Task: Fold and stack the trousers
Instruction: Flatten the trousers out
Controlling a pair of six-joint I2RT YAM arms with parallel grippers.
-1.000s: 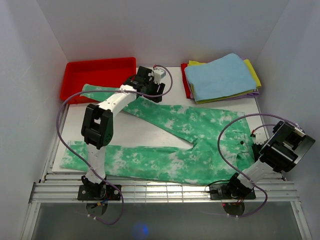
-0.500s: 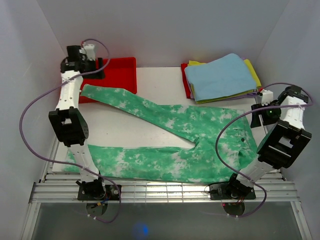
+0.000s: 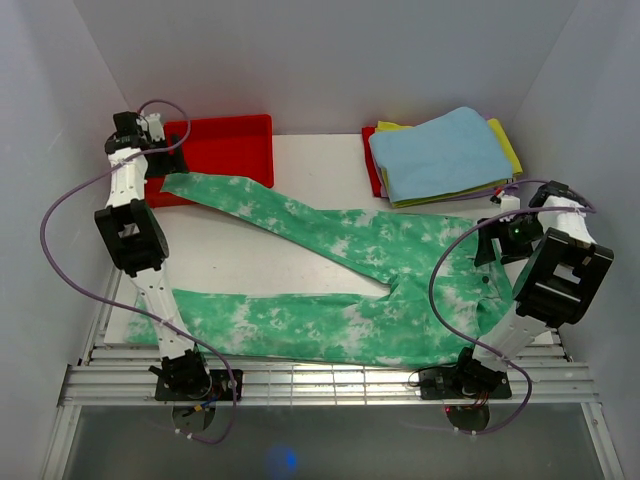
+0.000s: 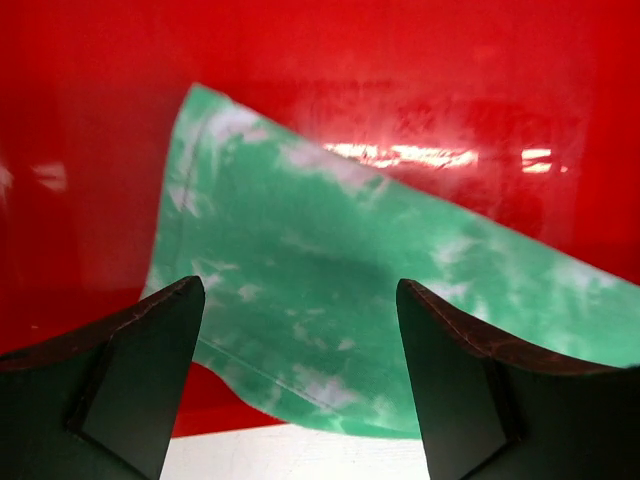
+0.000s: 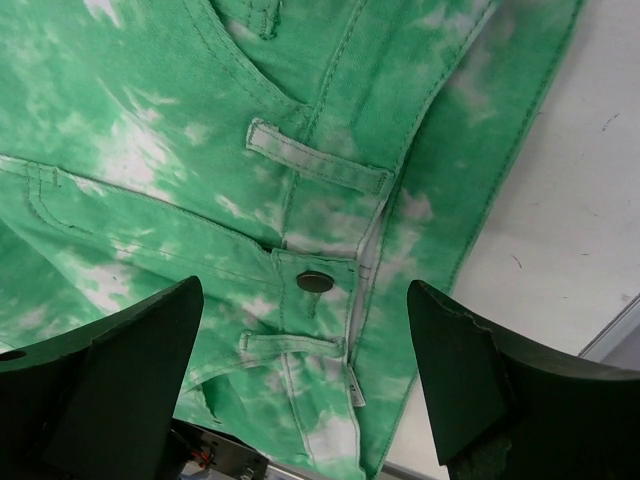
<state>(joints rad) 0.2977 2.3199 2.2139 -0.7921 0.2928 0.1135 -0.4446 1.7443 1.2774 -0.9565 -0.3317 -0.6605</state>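
- Since a second ago we're seeing the left gripper (image 3: 168,160) swung off the middle of the far leg out to the far-left corner, and the right gripper (image 3: 490,245) lifted from low by the near edge to over the waist. The cloth looks unmoved.
- The trousers (image 3: 330,250) are lying flat on the table (image 3: 270,265), waist to the right. The near leg is running along the near edge, and the far leg is angling up-left with its hem (image 4: 210,170) resting in the red tray (image 3: 200,125).
- The left gripper (image 4: 300,290) is hanging over that hem with its jaws spread wide, gripping nothing.
- The right gripper (image 5: 305,290) is hovering over the waistband, straddling the button (image 5: 315,282), jaws equally wide and empty.
- We're judging this as the line-up for the first fold, with nothing folded yet.
- Risks we're flagging:
  - The left side closing too low would be catching the tray floor or rim, dragging the tray with the hem.
  - Either side pinching only the top layer would be leaving the lower layer behind and skewing the fold.
  - The right fingers landing on the button could be slipping off it.
  - Uneven lift between the arms would be twisting the far leg.
  - The right arm's cable is looping over the waist area in the top view, so it could be snagging the cloth.
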